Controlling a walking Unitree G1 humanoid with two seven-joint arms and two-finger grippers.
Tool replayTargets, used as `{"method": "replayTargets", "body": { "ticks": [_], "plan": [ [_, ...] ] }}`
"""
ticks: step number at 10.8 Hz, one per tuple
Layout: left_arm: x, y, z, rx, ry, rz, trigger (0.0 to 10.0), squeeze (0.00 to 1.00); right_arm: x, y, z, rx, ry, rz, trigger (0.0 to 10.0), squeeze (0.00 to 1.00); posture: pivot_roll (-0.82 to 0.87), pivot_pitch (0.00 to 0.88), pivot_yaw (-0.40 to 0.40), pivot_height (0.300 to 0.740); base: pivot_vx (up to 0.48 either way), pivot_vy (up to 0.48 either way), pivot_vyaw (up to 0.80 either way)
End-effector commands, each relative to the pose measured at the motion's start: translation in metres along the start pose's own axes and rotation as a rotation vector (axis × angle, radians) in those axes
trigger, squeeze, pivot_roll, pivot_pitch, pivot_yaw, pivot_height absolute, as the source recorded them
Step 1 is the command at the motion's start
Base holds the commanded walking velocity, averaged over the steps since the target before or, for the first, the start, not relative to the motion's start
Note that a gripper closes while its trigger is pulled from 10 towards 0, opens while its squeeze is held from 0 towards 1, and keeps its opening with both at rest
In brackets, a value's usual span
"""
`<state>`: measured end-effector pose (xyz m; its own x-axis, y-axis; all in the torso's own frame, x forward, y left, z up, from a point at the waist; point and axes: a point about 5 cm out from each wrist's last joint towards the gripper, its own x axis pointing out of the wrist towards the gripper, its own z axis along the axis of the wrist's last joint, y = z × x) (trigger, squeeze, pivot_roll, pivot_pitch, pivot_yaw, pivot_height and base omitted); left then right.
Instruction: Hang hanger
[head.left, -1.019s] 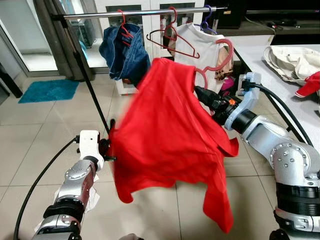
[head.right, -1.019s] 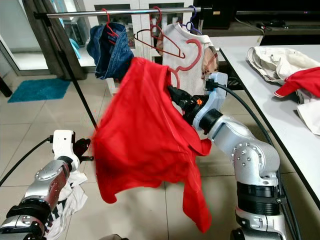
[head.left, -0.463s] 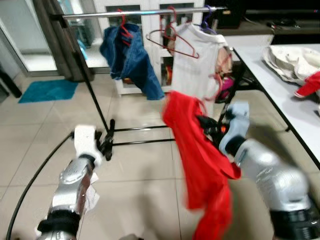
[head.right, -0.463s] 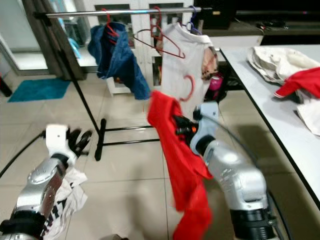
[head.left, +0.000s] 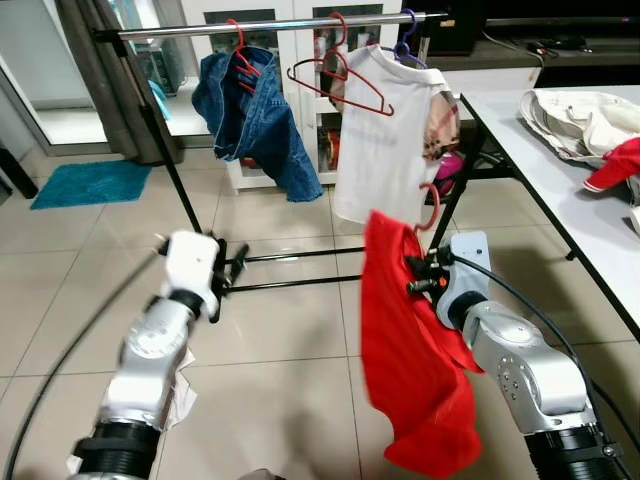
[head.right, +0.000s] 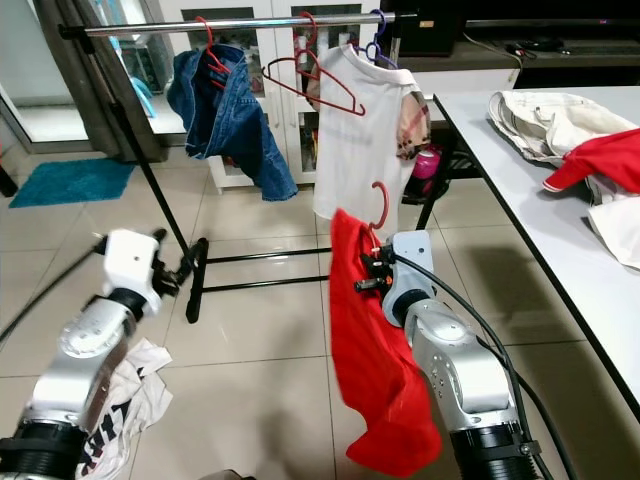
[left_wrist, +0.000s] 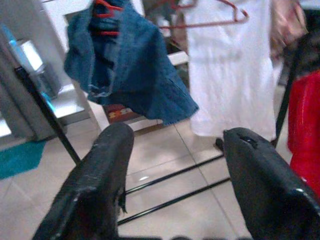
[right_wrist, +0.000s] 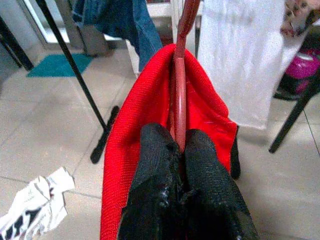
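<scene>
Hanger: pink hanger (right_wrist: 179, 80) carrying a red shirt (head.left: 405, 350), held low in front of the clothes rail (head.left: 270, 24), its hook below the bar.
Right gripper: the right gripper (right_wrist: 177, 145) is pinched tight on the hanger's neck, red cloth draped on both sides.
Left gripper: the left gripper (left_wrist: 175, 165) is spread wide, holding nothing, pointed at the rack.
Rail: blue jeans (head.left: 255, 110), an empty red hanger (head.left: 340, 85) and a white shirt (head.left: 385, 130) hang there.
Table: clothes pile (head.left: 590, 125) at the robot's right.
Floor: a white rag (head.right: 130, 415).
</scene>
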<state>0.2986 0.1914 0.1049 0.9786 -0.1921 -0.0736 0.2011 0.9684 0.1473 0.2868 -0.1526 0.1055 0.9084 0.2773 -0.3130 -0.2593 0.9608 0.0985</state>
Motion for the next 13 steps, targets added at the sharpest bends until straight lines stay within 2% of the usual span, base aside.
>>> {"method": "replayTargets", "body": {
  "ticks": [1,2,3,4,6,7,10,13],
  "plan": [
    [0.002,0.001,0.006,-0.052,-0.003,-0.013,10.0,1.0,0.001,0.001,0.013,-0.006,-0.064,0.017,10.0,0.0,-0.1,0.0,0.07,0.74,0.0,0.0,0.0],
    [0.002,-0.007,0.009,-0.135,0.003,-0.068,10.0,1.0,0.001,0.002,0.015,-0.016,-0.076,0.015,10.0,0.0,-0.1,0.0,0.075,0.74,0.0,0.0,0.0],
    [0.0,-0.019,0.006,-0.159,0.017,-0.087,10.0,1.0,0.0,0.002,0.013,0.019,-0.089,0.006,10.0,0.0,-0.08,0.0,0.074,0.74,0.0,0.0,0.0],
    [-0.001,-0.026,0.006,-0.159,0.03,-0.099,10.0,1.0,0.001,0.006,0.014,0.056,-0.113,0.03,10.0,0.0,-0.08,0.0,0.075,0.74,0.262,0.0,0.8],
    [0.002,-0.024,0.006,-0.171,0.051,-0.092,10.0,1.0,0.003,0.02,0.015,0.025,-0.117,0.089,10.0,0.0,-0.09,0.0,0.082,0.74,0.306,0.0,0.8],
    [0.003,-0.024,0.007,-0.17,0.056,-0.087,10.0,1.0,0.003,0.021,0.013,0.021,-0.114,0.087,10.0,0.0,-0.1,0.0,0.086,0.74,0.334,0.0,0.8],
    [0.006,-0.033,0.008,-0.144,0.072,-0.111,10.0,1.0,0.004,0.015,0.013,0.002,-0.122,0.051,10.0,0.0,-0.1,0.0,0.08,0.74,0.334,0.0,0.0],
    [0.008,-0.032,0.007,-0.135,0.078,-0.112,10.0,1.0,0.006,0.018,0.013,-0.027,-0.122,0.059,10.0,0.0,-0.1,0.0,0.079,0.74,0.335,0.0,0.0]
  ]
}}
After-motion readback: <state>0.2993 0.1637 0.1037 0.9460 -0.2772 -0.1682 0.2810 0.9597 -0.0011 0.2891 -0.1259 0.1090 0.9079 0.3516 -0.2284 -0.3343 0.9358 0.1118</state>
